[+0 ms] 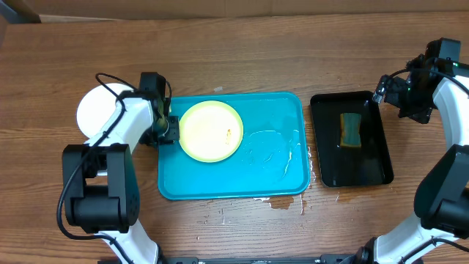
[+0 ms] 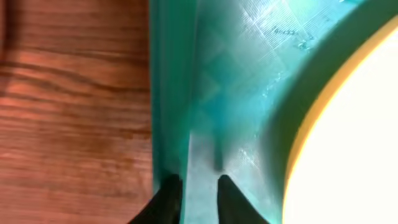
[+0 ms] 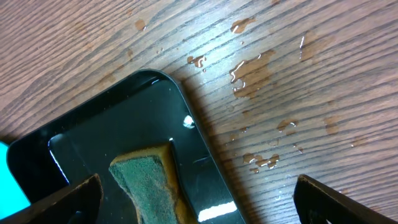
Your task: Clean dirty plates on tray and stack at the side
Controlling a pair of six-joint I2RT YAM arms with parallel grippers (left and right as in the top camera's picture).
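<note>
One yellow-green plate (image 1: 211, 130), one white plate (image 1: 91, 111), two trays (image 1: 278, 180).

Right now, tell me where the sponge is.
In the overhead view, the sponge lies in the upper half of the black tray, just right of the turquoise tray.

A green-and-yellow sponge (image 1: 351, 130) lies in the black tray (image 1: 374, 165) on the wooden table (image 1: 234, 51) spotted with water drops (image 1: 282, 204).
</note>
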